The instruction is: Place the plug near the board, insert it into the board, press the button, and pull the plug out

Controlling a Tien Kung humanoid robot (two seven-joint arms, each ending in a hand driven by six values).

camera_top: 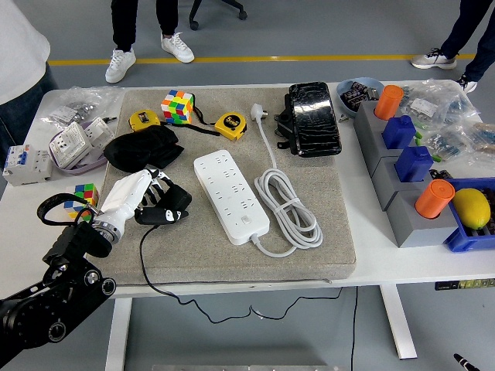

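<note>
A white power strip (230, 195) lies on the grey mat (309, 255), its white cable (288, 210) coiled to its right. A black plug (170, 208) with a thin black cord (147, 267) rests on the mat left of the strip. My left hand (147, 195), white-shelled with black fingers, lies over the plug's left side with its fingers curled around it. The strip's button (248, 219) sits near its front end.
Behind the hand lies a black pouch (143, 147). Two yellow tape measures (231, 124), a Rubik's cube (177, 106) and a black wrapped box (313, 117) stand at the back. Grey blocks (402, 193) with orange and blue parts fill the right. A person (19, 54) stands at far left.
</note>
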